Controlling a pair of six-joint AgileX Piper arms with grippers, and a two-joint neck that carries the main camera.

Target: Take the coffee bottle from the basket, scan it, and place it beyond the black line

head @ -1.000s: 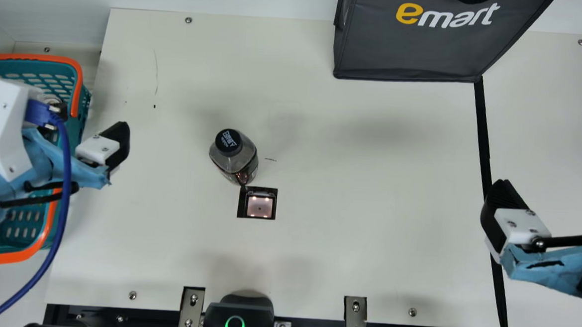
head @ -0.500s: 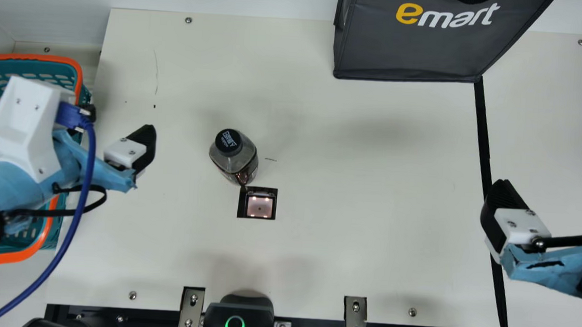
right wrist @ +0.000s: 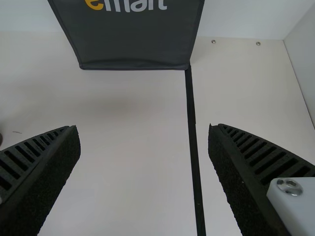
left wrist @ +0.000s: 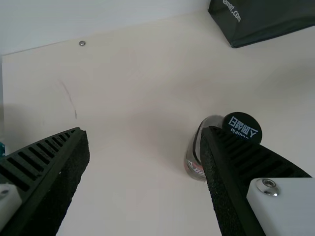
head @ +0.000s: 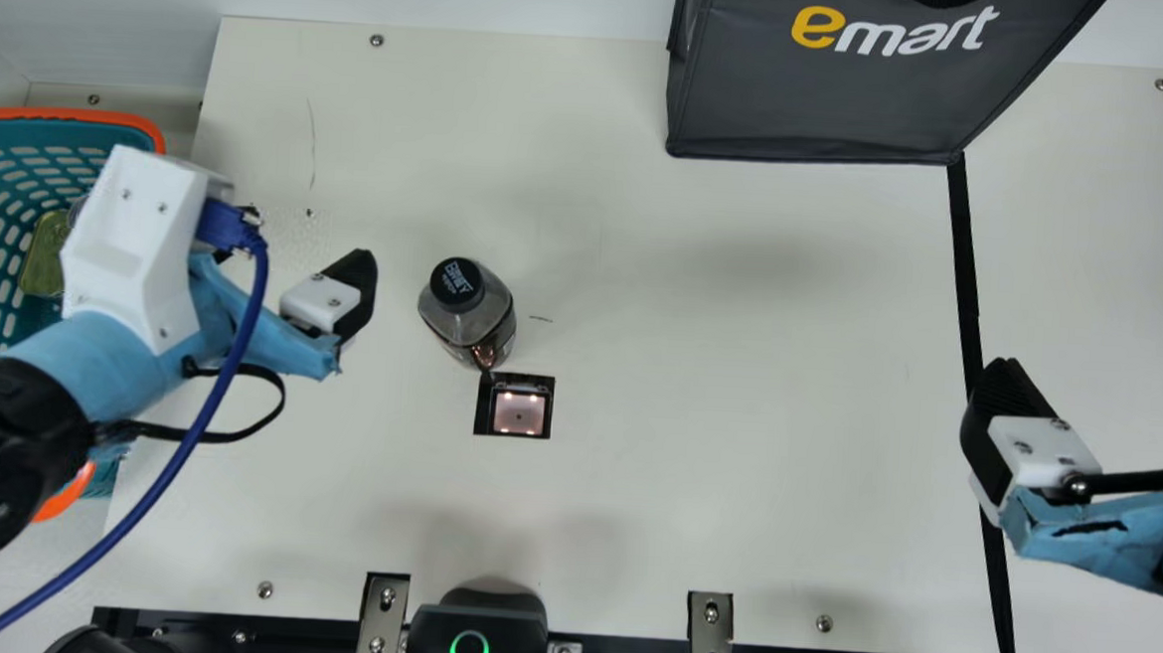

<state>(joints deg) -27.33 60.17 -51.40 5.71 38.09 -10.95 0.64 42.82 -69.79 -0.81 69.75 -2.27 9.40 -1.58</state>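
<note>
Bottle (head: 472,321) stood upright on the table (head: 699,372), out of the basket (head: 75,117) at the left edge, left of the table's middle and just beside the scanner window (head: 519,413), on its far side. Whether it had been scanned could not be established. The left gripper (left wrist: 143,130) hung between basket and bottle with fingers spread and nothing held. The right gripper (right wrist: 142,127) stood over the black line (head: 965,257) near the table's right edge, likewise spread and empty. Remaining work was judged to be scanning, if outstanding, and carriage rightward past the line. Chief risk: with the left gripper so near, one fingertip could strike the cap or shoulder if it came in low or off centre, toppling the bottle. The smooth, rounded body could also turn within a shallow grip, presenting the wrong face to the scanner. The blue cable (head: 176,465) looping from the left arm might snag during a long reach. Should the right arm collect the bottle, both arms could collide near the scanner; released early, it would land short of the line.
</note>
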